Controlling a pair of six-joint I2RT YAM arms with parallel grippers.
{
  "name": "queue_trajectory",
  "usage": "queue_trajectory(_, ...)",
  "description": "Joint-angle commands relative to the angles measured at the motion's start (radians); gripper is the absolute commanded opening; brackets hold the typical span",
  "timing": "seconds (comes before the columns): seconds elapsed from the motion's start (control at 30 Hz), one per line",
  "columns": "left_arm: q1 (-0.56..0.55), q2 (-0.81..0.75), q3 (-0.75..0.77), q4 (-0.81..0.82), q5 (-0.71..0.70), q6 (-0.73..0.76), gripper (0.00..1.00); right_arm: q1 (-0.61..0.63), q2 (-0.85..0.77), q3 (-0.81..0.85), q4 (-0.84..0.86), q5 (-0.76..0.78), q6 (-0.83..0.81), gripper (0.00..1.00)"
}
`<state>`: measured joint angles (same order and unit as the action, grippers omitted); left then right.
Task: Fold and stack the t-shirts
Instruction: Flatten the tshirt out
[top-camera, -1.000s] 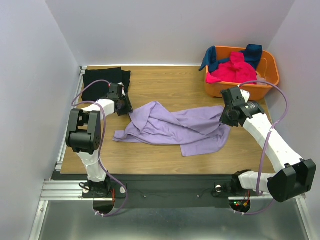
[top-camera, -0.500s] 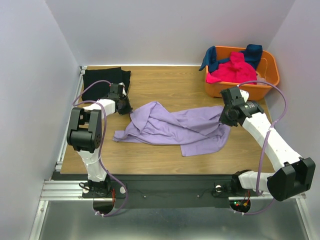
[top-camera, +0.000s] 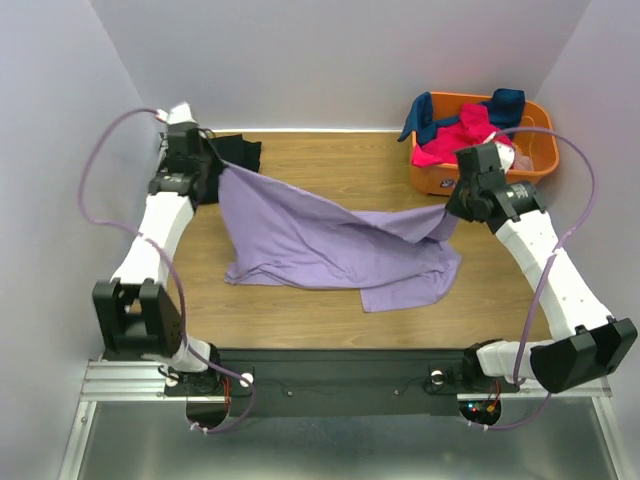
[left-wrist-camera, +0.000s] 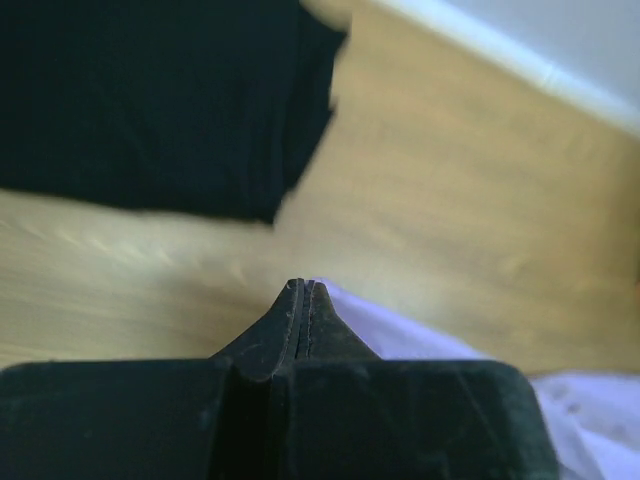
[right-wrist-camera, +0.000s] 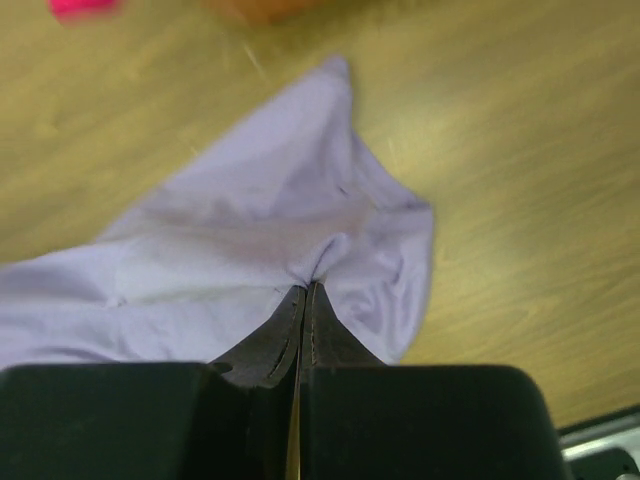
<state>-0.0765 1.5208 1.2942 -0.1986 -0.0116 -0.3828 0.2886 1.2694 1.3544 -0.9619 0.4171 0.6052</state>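
Note:
The lavender-purple t-shirt (top-camera: 330, 250) hangs stretched between my two grippers, its lower part still lying on the table. My left gripper (top-camera: 213, 165) is shut on its left corner, raised at the far left above the folded black t-shirt (top-camera: 238, 152). My right gripper (top-camera: 455, 212) is shut on its right corner, raised near the basket. The left wrist view shows shut jaws with purple cloth (left-wrist-camera: 400, 335) beside them and the black shirt (left-wrist-camera: 150, 100) below. The right wrist view shows shut jaws pinching the purple cloth (right-wrist-camera: 270, 220). Hot-pink (top-camera: 455, 140) and dark teal-blue (top-camera: 500, 103) shirts lie in the basket.
The orange plastic basket (top-camera: 543, 150) stands at the far right corner of the wooden table (top-camera: 340, 165). White walls close in the left, back and right sides. A metal rail (top-camera: 330, 380) runs along the near edge.
Both grippers have lifted: the left arm swung up and back to the far left corner, pulling the purple shirt's corner with it. The right gripper rose slightly toward the basket. The shirt is now spread out.

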Motion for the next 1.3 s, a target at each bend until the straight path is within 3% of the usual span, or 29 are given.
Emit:
queue_trajectory(0.0, 0.061, -0.151, 0.083, -0.033, -0.122, 0.027, 0.0, -0.034, 0.027, 0.167, 0.049, 0.069, -0.079, 0.0)
queue_trajectory(0.17, 0.127, -0.284, 0.131, -0.051, -0.131, 0.019, 0.0, -0.113, 0.106, 0.36, 0.069, 0.025, -0.183, 0.0)
queue_trajectory(0.43, 0.141, -0.457, 0.185, -0.097, -0.11, -0.025, 0.0, -0.164, 0.171, 0.65, 0.091, -0.034, -0.288, 0.0)
queue_trajectory(0.6, 0.141, -0.594, 0.218, -0.186, -0.067, -0.073, 0.0, -0.166, 0.11, 0.736, 0.092, -0.098, -0.308, 0.01)
queue_trajectory(0.77, 0.141, -0.72, 0.28, -0.287, -0.044, -0.059, 0.0, -0.166, -0.027, 0.718, 0.121, -0.133, -0.341, 0.0)
queue_trajectory(0.97, 0.141, -0.835, 0.465, -0.419, -0.013, -0.064, 0.0, -0.166, -0.189, 0.741, 0.158, -0.115, -0.429, 0.0)
queue_trajectory(1.27, 0.139, -0.841, 0.777, -0.519, 0.047, -0.083, 0.0, -0.166, -0.18, 1.06, 0.16, -0.095, -0.441, 0.0)
